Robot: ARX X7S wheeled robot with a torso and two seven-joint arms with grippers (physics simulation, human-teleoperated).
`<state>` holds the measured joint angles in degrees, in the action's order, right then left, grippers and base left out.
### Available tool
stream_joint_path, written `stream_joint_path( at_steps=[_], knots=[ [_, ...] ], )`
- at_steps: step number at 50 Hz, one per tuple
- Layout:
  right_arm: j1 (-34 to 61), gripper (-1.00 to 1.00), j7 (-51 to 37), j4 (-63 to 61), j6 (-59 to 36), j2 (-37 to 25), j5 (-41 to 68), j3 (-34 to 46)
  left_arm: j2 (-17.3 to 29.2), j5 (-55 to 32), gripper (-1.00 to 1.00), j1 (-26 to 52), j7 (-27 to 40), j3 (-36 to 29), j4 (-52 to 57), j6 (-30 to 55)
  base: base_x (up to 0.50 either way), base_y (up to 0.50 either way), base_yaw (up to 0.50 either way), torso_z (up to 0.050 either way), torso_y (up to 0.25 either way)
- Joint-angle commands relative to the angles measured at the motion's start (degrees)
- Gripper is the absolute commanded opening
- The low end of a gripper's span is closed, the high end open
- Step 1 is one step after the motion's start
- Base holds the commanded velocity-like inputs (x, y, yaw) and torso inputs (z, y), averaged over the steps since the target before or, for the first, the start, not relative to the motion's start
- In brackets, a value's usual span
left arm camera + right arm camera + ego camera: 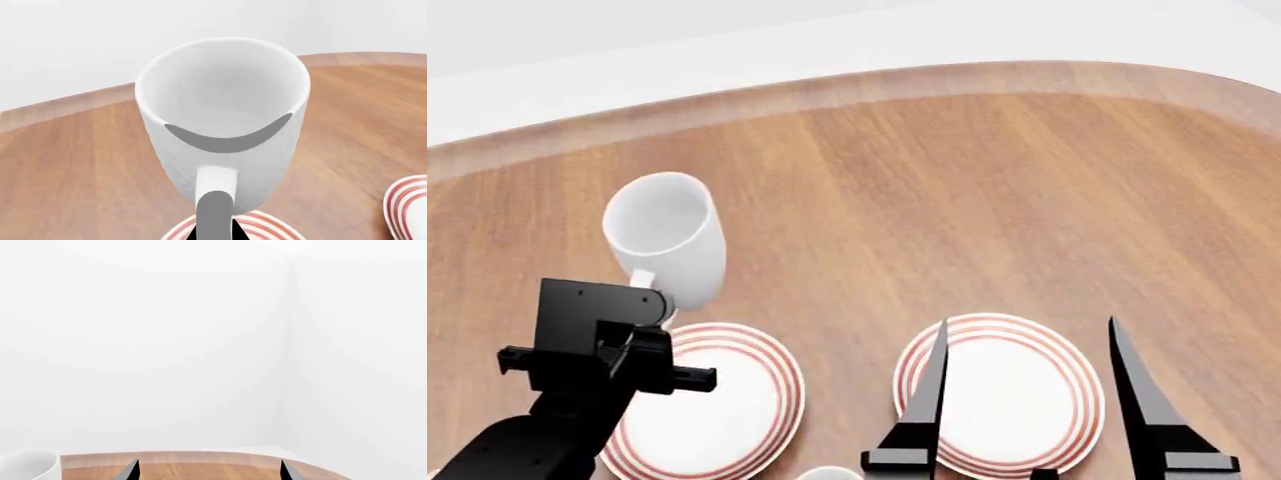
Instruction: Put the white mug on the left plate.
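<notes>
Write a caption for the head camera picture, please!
Left gripper holds the white mug by its handle above the left plate.

Mostly blank white walls (200, 340) fill the right wrist view, with a curved strip of wooden bench (200, 467) at six o'clock, the white mug (27, 465) at seven o'clock, and the right hand (210, 471) with dark fingertips (132, 471) spread apart.

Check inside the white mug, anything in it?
The white mug looks empty: bare white inner wall and a pale floor in the left wrist view. The near rim covers a strip of the lower interior, so that part is unseen.
</notes>
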<state>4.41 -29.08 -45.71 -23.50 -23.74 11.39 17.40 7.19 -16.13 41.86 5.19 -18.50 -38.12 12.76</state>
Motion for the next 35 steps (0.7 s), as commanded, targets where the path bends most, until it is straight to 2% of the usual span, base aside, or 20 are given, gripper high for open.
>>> stream_joint_path(
  at_steps=[1,15,21,32,35],
  knots=[
    [-0.06,1.0,-0.2,0.01,0.05,-0.15,0.0,0.15,-0.53,0.08,-1.0,-0.07,-0.03,-0.36,-3.56,-2.24,0.0,0.0,0.0,0.0,0.0],
    [0.25,1.0,-0.35,0.0,-0.11,-0.31,0.18,0.21,-1.37,0.69,-1.0,0.47,-0.65,-1.15,-10.63,-6.46,0.0,0.0,0.0,0.0,0.001],
    [0.08,1.0,-0.4,0.4,0.47,-0.29,0.26,0.17,-1.25,0.55,-1.0,-0.27,-0.11,-1.44,-9.6,-5.5,0.0,0.0,0.0,0.0,0.0],
    [0.02,1.0,-0.47,0.69,0.73,-0.38,0.33,0.27,-2.62,0.95,-1.0,1.44,-1.06,-1.69,-18.96,-11.16,0.0,0.0,0.0,0.0,0.001],
    [0.18,1.0,-0.57,0.43,0.32,-0.38,0.46,0.3,-2.27,0.68,-1.0,0.43,-0.61,-1.85,-16.5,-9.42,0.0,0.0,0.0,0.0,0.0]
  ],
)
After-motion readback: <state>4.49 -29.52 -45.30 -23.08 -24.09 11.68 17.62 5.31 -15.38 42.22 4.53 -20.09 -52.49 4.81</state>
